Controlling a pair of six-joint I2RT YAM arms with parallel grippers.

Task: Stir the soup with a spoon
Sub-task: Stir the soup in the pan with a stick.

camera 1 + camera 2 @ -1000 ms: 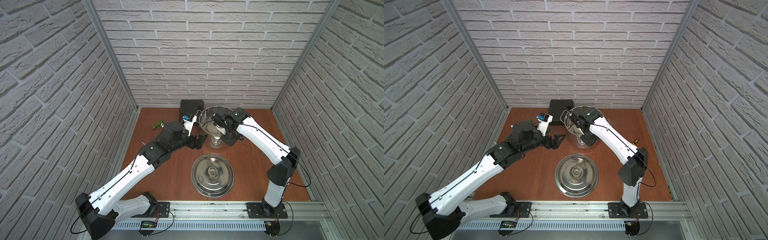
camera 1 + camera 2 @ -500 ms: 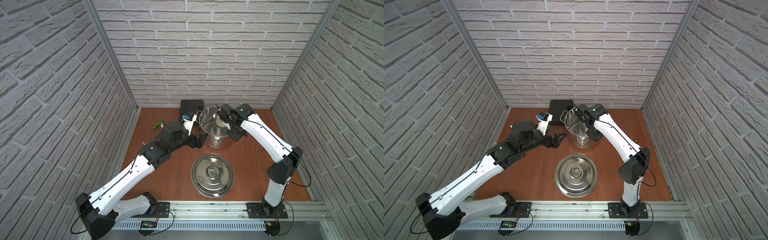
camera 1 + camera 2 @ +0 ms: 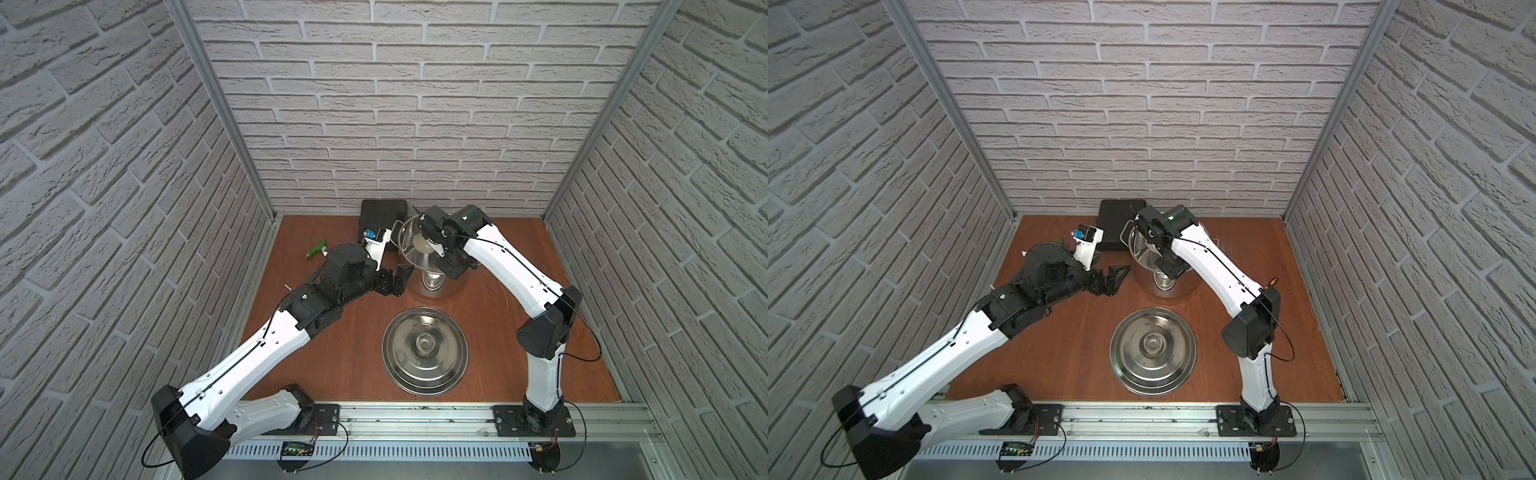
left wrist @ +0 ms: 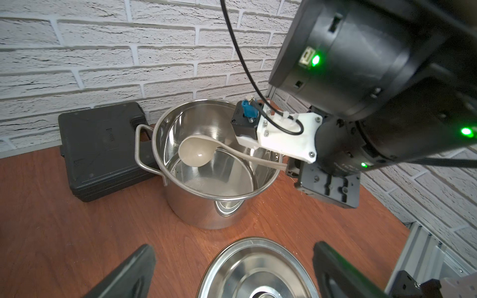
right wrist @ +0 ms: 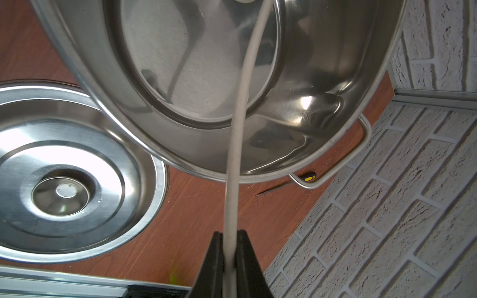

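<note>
The soup pot (image 3: 436,286), a shiny steel stockpot with loop handles, stands at the back of the table, seen in both top views (image 3: 1177,286). No liquid shows inside it (image 4: 206,209). My right gripper (image 5: 229,233) is shut on the slim handle of the cream-white spoon (image 5: 240,123) by the pot's rim (image 3: 453,266). The spoon's round bowl (image 4: 195,154) hangs inside the pot near its wall (image 3: 424,248). My left gripper (image 3: 397,282) stands open just left of the pot, holding nothing (image 4: 233,246).
The flat steel lid (image 3: 424,351) lies knob-up in front of the pot (image 4: 258,271). A black case (image 3: 380,216) sits behind the pot against the back wall. A small green tool (image 3: 316,248) lies at the back left. A yellow-black screwdriver (image 5: 308,176) lies right of the pot.
My right wrist has swung from the pot's near side toward the back, sweeping the spoon's bowl round inside the pot. The left arm has stayed still.
</note>
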